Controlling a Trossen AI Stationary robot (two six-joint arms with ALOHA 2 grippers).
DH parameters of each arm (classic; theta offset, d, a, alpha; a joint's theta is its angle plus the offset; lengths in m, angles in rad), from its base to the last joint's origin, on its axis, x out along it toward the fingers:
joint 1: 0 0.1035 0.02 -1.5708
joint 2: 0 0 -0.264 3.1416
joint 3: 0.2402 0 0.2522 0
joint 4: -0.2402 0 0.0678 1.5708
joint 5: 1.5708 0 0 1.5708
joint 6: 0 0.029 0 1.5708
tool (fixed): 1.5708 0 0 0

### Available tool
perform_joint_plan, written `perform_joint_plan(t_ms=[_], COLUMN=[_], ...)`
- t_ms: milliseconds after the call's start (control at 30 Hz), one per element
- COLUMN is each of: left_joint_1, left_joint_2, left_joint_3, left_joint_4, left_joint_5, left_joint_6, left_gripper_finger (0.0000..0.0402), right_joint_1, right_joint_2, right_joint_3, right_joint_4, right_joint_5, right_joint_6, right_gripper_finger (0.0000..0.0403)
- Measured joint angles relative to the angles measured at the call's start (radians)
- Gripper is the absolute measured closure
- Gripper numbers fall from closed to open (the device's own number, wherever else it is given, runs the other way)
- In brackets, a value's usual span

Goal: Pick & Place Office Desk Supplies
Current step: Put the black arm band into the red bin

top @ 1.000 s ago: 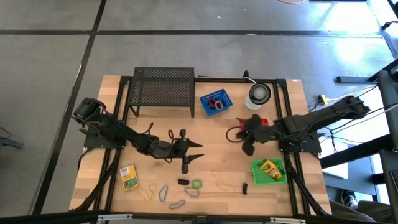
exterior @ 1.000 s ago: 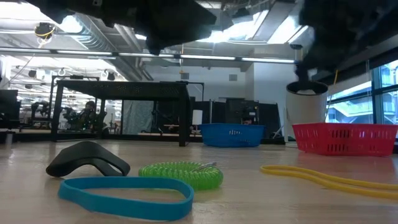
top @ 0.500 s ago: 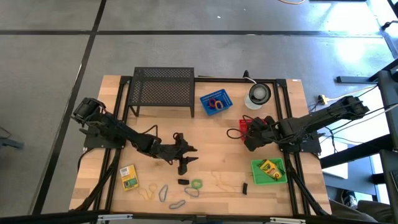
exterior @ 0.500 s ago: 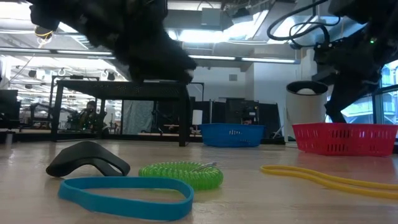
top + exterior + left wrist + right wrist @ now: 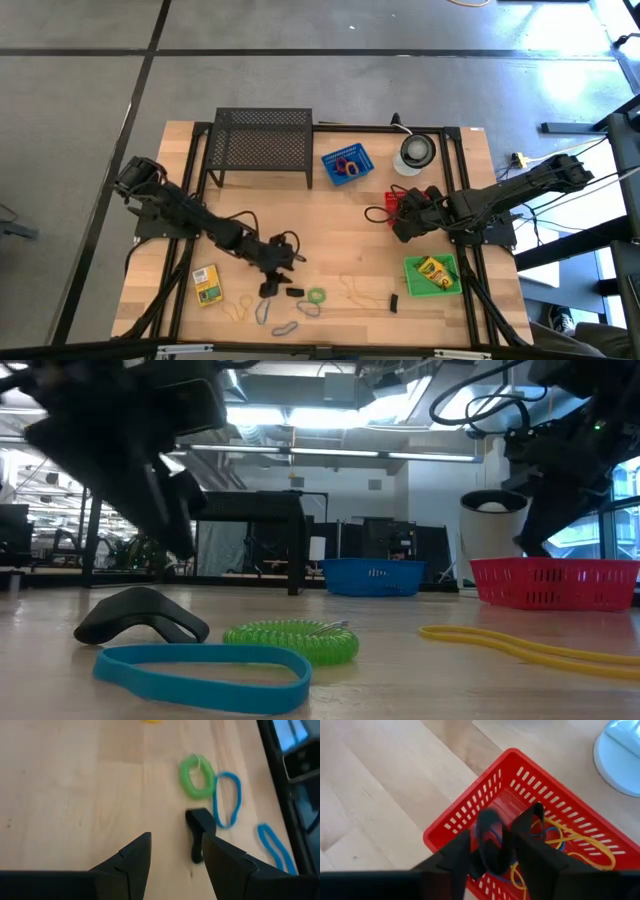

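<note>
At frame right, the right gripper (image 5: 491,851) is parting over the red basket (image 5: 470,815), dropping a black clip (image 5: 489,837); the left gripper (image 5: 175,855) (open, empty) is nearing another clip (image 5: 198,832), needing descent next.

The left arm reaches from the table's 9 o'clock side toward 6 o'clock, its left gripper (image 5: 270,288) low and its fingers (image 5: 132,860) apart. The right arm comes from 3 o'clock toward the centre; the right gripper (image 5: 400,222) points down, fingers (image 5: 457,852) parted
</note>
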Motion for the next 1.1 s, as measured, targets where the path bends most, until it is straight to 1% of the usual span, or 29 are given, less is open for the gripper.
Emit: perform_joint_plan(t_ms=[100, 233, 333, 433, 633, 767, 967, 1033, 1100], left_joint_1=[-0.029, -0.05, -0.055, -0.055, -0.056, -0.056, -0.056, -0.062, -0.069], left_joint_2=[0.002, 0.005, 0.01, 0.038, 0.133, 0.182, 0.204, 0.204, 0.205], left_joint_3=[0.0, 0.0, 0.0, 0.0, 0.0, 0.0, 0.0, 0.001, 0.001], left_joint_4=[0.007, 0.012, 0.016, 0.051, 0.185, 0.203, 0.228, 0.226, 0.219], left_joint_5=[-0.006, -0.052, -0.099, -0.095, -0.028, -0.028, -0.028, -0.027, -0.028], left_joint_6=[0.017, 0.012, 0.009, -0.02, -0.038, 0.046, 0.138, 0.159, 0.187], left_gripper_finger=[0.0231, 0.023, 0.0227, 0.0213, 0.0183, 0.0174, 0.0176, 0.0185, 0.0204], right_joint_1=[0.0, 0.0, 0.0, 0.0, 0.0, 0.0, 0.0, 0.0, 0.0], right_joint_2=[0.0, 0.0, 0.0, 0.0, 0.0, 0.0, 0.0, 0.0, 0.0], right_joint_3=[0.0, 0.0, 0.0, 0.0, 0.0, 0.0, 0.0, 0.0, 0.0], right_joint_4=[0.002, 0.004, 0.008, 0.023, 0.035, 0.038, 0.04, 0.041, 0.041], right_joint_5=[0.004, 0.004, 0.004, 0.004, 0.004, 0.004, 0.004, 0.004, 0.007], right_joint_6=[0.0, 0.0, 0.0, 0.0, -0.001, -0.001, -0.003, -0.003, -0.003], right_gripper_finger=[0.0208, 0.0168, 0.0146, 0.0132, 0.0122, 0.0122, 0.0122, 0.0122, 0.0122])
